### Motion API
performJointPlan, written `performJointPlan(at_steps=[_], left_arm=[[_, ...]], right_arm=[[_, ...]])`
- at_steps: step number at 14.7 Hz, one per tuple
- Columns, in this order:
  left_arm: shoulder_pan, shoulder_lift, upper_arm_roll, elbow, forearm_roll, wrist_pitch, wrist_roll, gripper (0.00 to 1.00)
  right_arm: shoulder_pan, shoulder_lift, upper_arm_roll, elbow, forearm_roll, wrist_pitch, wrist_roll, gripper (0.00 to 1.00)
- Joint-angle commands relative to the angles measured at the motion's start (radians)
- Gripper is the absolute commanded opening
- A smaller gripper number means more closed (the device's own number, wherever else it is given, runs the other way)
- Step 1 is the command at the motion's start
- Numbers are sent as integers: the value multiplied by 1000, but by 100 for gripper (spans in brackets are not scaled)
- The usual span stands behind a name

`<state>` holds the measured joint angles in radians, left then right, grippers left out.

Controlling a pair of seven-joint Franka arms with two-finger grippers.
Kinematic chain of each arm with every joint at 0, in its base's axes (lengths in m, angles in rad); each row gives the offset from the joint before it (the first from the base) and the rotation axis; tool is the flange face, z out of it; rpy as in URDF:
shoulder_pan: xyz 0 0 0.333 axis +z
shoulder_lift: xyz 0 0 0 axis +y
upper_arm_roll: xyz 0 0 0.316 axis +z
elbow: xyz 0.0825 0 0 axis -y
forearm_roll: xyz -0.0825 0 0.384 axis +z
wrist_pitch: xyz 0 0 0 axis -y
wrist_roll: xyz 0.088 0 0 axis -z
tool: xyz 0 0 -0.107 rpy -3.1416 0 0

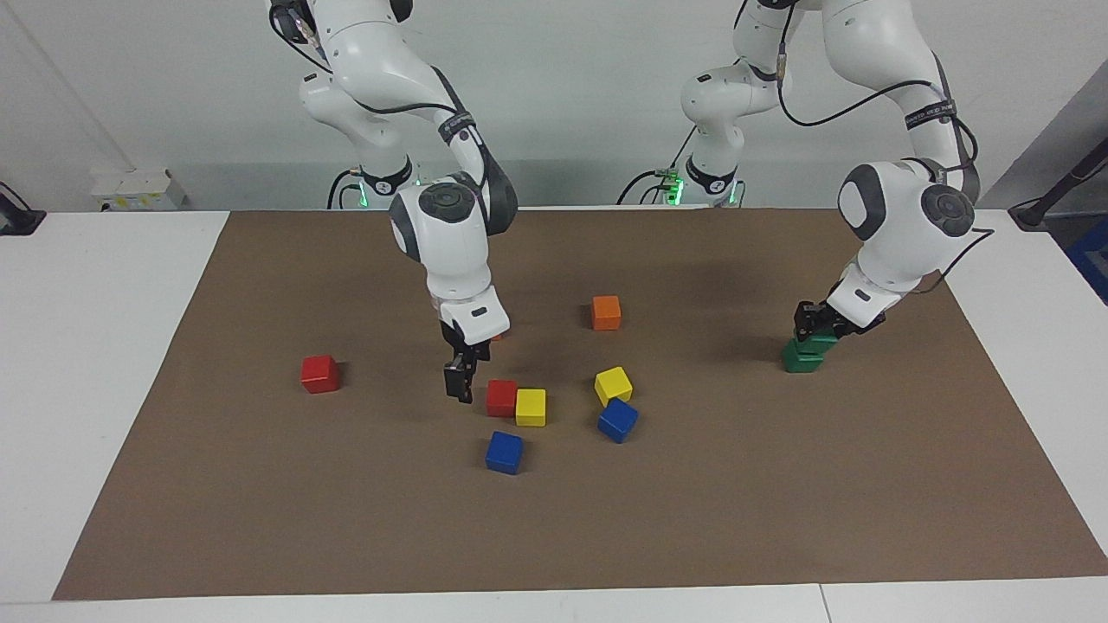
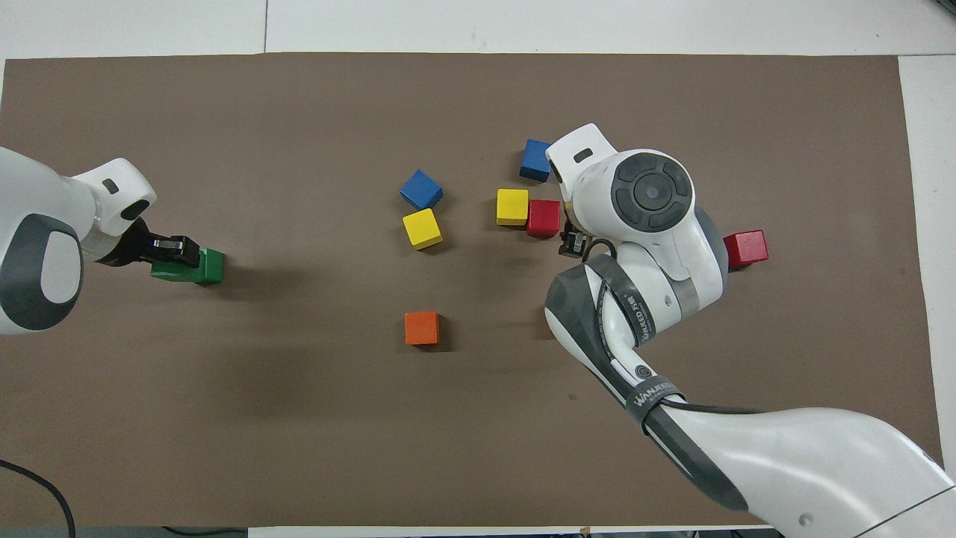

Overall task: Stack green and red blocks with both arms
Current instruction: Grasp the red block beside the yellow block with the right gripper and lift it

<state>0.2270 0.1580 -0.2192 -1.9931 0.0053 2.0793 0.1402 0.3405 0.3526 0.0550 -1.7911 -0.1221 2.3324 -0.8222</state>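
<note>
My left gripper (image 1: 809,322) is shut on a dark green block (image 1: 822,341) and holds it on top of the second green block (image 1: 800,358), near the left arm's end of the mat; the pair shows as one green patch in the overhead view (image 2: 200,267) with the gripper (image 2: 173,249) over it. My right gripper (image 1: 459,382) is over the mat right beside a red block (image 1: 501,398), on the side toward the right arm's end; it holds nothing. That red block (image 2: 543,218) touches a yellow block (image 1: 531,407). The second red block (image 1: 319,374) lies alone toward the right arm's end.
A second yellow block (image 1: 613,385) and a blue block (image 1: 617,420) lie together mid-mat. Another blue block (image 1: 504,452) lies farther from the robots. An orange block (image 1: 606,312) sits nearer the robots; a second orange block (image 1: 499,334) is mostly hidden by the right wrist.
</note>
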Motion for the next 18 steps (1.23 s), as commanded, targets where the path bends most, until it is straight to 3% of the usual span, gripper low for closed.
performJointPlan(at_steps=[1, 5, 12, 18], left_arm=[[-8, -38, 6, -42, -16, 33, 18, 0], [-11, -32, 6, -44, -16, 41, 19, 0], [-8, -28, 7, -52, -15, 65, 21, 0], [-3, -29, 7, -58, -13, 65, 21, 0]], right_arm=[[-15, 54, 9, 93, 71, -86, -77, 100], [3, 68, 9, 119, 70, -136, -110, 100], [25, 137, 9, 143, 70, -94, -106, 100], [26, 146, 11, 139, 64, -65, -106, 100]])
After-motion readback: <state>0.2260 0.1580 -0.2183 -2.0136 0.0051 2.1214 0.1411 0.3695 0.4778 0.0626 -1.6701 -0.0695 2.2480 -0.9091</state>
